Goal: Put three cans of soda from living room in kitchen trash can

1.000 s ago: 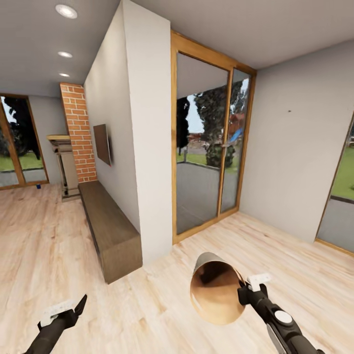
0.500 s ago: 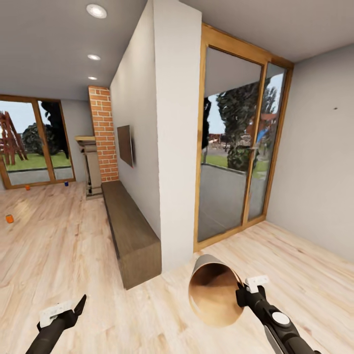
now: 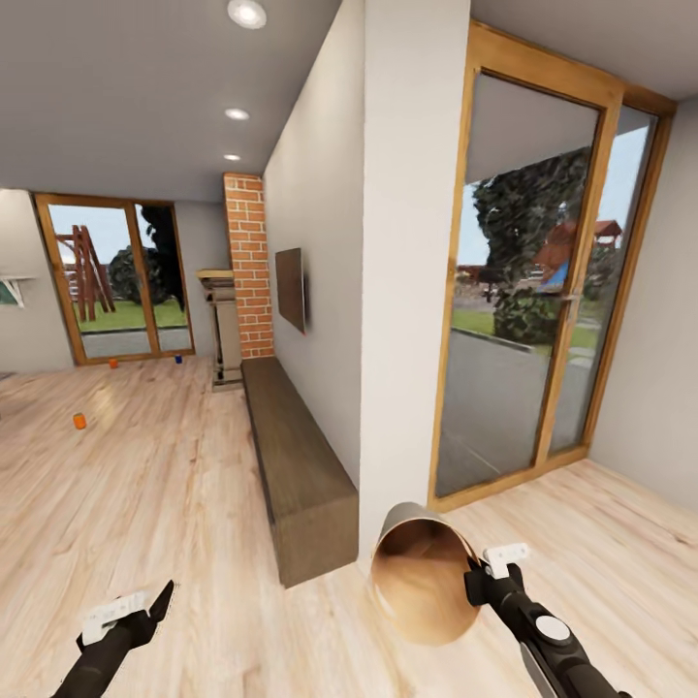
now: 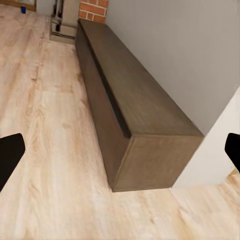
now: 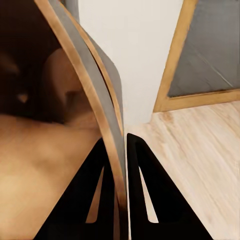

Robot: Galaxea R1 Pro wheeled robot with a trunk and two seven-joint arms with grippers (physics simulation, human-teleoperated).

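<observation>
My right gripper [image 3: 475,580] is shut on the rim of the tash can [image 3: 419,577], which it holds on its side with the tan inside facing me. In the right wrist view its fingers [image 5: 112,170] pinch the can's thin wall [image 5: 95,85]. Far off on the living room floor stand two orange soda cans [image 3: 79,421] [image 3: 113,364] and a blue one [image 3: 178,359] near the glass doors. The blue can [image 4: 23,9] also appears in the left wrist view. My left gripper [image 3: 155,606] hangs low and open, holding nothing.
A long dark wood bench [image 3: 296,465] [image 4: 130,110] runs along the wall under the TV [image 3: 290,289]. The white wall end [image 3: 412,291] stands just ahead. Beyond it are the brick chimney [image 3: 248,271], the fireplace [image 3: 223,325] and wood-framed glass doors [image 3: 528,310].
The camera has turned left, so the whole scene has slid right; the orange cans have come into view. Both arms keep their pose.
</observation>
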